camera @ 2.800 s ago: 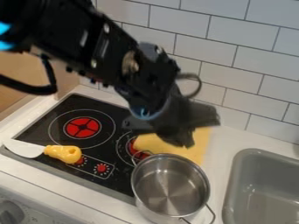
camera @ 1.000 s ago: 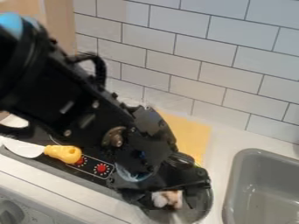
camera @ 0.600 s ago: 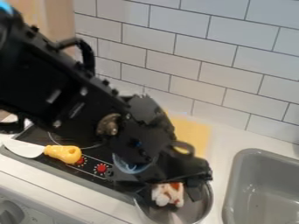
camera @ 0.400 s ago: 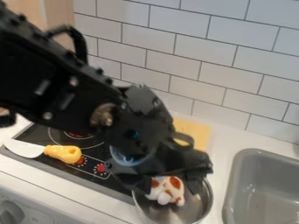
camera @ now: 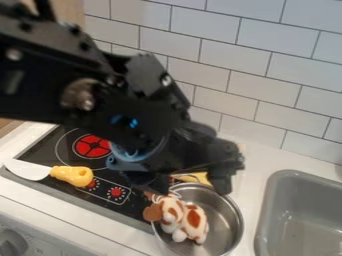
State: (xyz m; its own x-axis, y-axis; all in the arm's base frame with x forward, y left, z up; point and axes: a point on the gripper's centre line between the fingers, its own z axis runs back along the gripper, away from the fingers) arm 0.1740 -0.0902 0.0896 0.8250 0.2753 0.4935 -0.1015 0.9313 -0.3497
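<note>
The gripper [camera: 189,186] hung open above a steel pot [camera: 232,225] holding a brown-patched white plush animal [camera: 192,220]. A yellow-handled toy knife [camera: 71,174] lay on the stovetop [camera: 47,150], left of the pot; right stood a gray sink [camera: 268,200].

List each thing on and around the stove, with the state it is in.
Gripper: open, over the pot
Toy: in the pot, head at its left rim
Pot: upright, lidless, holding the toy
Knife: lying flat, handle toward the pot
Cloth: behind the pot, mostly hidden
Stove: red burner showing; on or off, cannot tell
Sink: uncovered
</note>
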